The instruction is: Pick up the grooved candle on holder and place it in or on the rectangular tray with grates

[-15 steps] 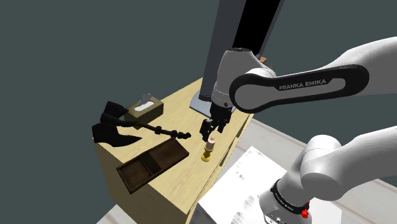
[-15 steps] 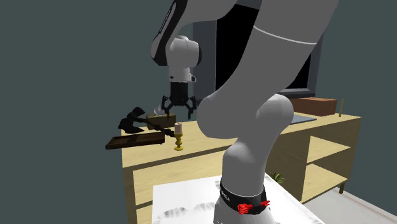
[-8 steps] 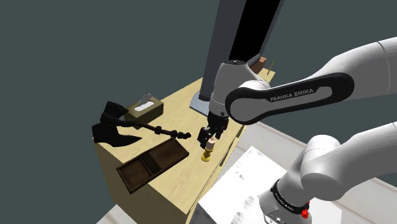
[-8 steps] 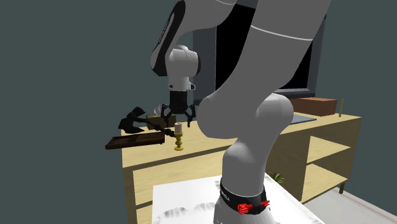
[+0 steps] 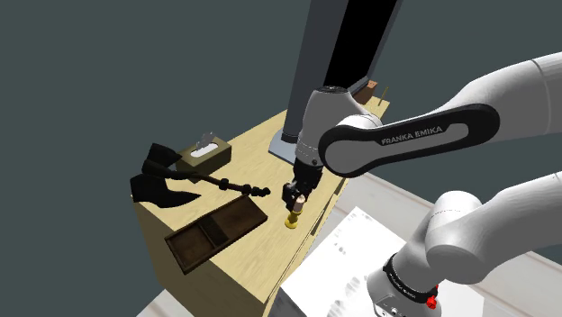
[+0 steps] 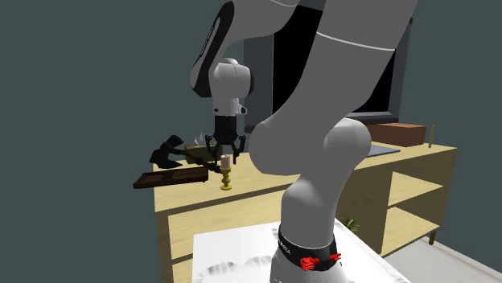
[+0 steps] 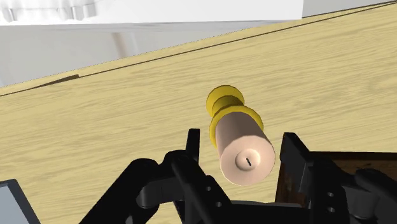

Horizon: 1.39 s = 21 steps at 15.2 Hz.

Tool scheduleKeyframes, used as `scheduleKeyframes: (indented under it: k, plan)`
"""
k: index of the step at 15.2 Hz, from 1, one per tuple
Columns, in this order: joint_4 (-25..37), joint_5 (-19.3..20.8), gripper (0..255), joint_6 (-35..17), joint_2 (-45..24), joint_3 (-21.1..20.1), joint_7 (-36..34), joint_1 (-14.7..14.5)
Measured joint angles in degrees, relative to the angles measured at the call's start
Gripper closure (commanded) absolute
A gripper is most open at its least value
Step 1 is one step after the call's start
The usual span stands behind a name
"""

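The black gripper is hanging over the pale pink grooved candle on a yellow holder, fingers sitting apart on either side. The candle's standing on the light wooden surface, near the dark brown rectangular tray, with a black rod-like thing lying just beyond.

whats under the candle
A yellow holder carries the pale candle, and the holder stands on the light wooden tabletop. How the candle seats in the holder's cup is covered by the candle itself.
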<state>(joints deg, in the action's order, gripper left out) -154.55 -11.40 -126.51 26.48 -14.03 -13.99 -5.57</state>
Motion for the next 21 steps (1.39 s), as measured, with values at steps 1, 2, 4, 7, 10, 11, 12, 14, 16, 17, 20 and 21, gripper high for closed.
scheduleKeyframes:
  k: [1,2,4,7,10,11,12,14,16,17,20,21]
  plan:
    - [0.04,-0.04,255,-0.03,0.02,-0.01,0.00,-0.01]
    - [0.02,-0.02,255,-0.01,0.02,0.00,0.00,-0.01]
    - [0.00,-0.01,255,0.00,0.01,0.00,0.00,-0.01]
    - [-0.01,-0.01,255,0.00,0.01,0.00,-0.01,-0.01]
    - [0.21,0.05,255,0.45,0.25,0.08,0.02,0.03]
    - [0.46,0.11,255,1.22,0.76,0.22,0.08,0.05]
    - [0.97,0.17,255,1.93,0.97,0.24,-0.03,0.06]
    - [1.80,0.25,255,3.84,2.09,0.44,-0.12,0.02]
    - [2.83,0.40,255,5.47,2.69,0.60,-0.21,0.06]
    - [3.20,0.42,255,6.40,3.25,0.67,-0.29,0.02]
    - [4.88,0.76,255,9.19,4.34,1.15,-0.20,0.20]
    - [5.24,0.81,255,9.93,4.72,1.26,-0.20,0.21]
